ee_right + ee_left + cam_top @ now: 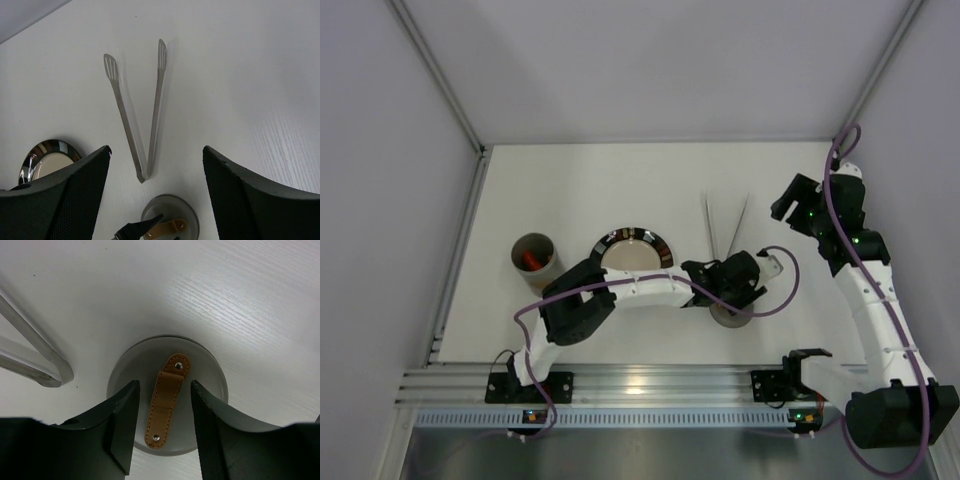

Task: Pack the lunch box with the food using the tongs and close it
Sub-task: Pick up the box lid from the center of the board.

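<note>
The grey lid (pixel 137 362) lies flat on the table, its orange-brown handle (pixel 167 397) facing up. My left gripper (pixel 163 390) hangs over it, open, one jaw on each side of the handle with a gap on both sides. In the top view the left gripper (pixel 745 280) covers most of the lid (pixel 728 318). The silver tongs (pixel 142 115) lie in a V just beyond the lid. My right gripper (pixel 156 149) is open above them and holds nothing. The lunch box (pixel 535 258) stands at the left without its lid, a red food piece (pixel 527 261) inside.
A round black-rimmed plate (pixel 658 243) with a beige centre sits between the lunch box and the lid, partly under the left arm. The right gripper (pixel 798 205) is raised near the right wall. White walls enclose the table on three sides.
</note>
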Tool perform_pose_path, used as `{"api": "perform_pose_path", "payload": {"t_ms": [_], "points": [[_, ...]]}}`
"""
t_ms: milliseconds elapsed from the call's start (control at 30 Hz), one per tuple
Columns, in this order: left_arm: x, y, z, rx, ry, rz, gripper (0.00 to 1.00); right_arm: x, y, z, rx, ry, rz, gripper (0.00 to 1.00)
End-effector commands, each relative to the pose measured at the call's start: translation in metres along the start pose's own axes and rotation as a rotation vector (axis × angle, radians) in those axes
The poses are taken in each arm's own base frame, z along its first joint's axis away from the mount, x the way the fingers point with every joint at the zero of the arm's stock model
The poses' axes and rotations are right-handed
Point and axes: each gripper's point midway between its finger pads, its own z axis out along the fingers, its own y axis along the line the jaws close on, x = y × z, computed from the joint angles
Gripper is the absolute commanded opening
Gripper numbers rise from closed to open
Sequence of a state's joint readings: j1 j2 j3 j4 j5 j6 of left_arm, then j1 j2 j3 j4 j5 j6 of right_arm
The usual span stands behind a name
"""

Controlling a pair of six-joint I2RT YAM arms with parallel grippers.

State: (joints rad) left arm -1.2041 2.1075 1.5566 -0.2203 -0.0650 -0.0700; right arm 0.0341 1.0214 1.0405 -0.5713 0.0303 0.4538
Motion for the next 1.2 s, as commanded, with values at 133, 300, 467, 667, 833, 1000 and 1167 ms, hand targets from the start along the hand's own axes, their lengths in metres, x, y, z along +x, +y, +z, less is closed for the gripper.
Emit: {"api": "perform_pose_path", "payload": {"t_ms": [133, 300, 467, 667, 833, 1000, 1167], "points": [[-0.007, -0.002, 0.011, 0.003, -0.029, 0.021, 0.48, -0.005, -0.004, -0.006, -0.002, -0.024, -0.002, 0.73], [-0.002, -0.001, 0.014, -0.004, -0.018, 0.022, 0.43, -0.004, -0.004, -0.006, -0.002, -0.024, -0.003, 0.73], [0.0, -0.001, 0.015, -0.003, -0.011, 0.022, 0.25, -0.002, -0.005, -0.005, -0.002, -0.021, -0.002, 0.73], [-0.003, -0.001, 0.008, -0.003, -0.011, 0.022, 0.0, -0.002, -0.005, -0.006, -0.002, -0.021, -0.001, 0.72], [-0.016, 0.001, -0.007, -0.009, -0.037, 0.025, 0.0, -0.005, -0.003, -0.007, -0.007, -0.028, 0.001, 0.72], [-0.032, 0.003, -0.025, -0.017, -0.074, 0.023, 0.0, -0.004, -0.003, -0.007, -0.007, -0.024, 0.002, 0.72], [-0.045, 0.007, -0.046, -0.038, -0.102, 0.014, 0.0, -0.005, -0.002, -0.008, -0.013, -0.027, -0.002, 0.72]]}}
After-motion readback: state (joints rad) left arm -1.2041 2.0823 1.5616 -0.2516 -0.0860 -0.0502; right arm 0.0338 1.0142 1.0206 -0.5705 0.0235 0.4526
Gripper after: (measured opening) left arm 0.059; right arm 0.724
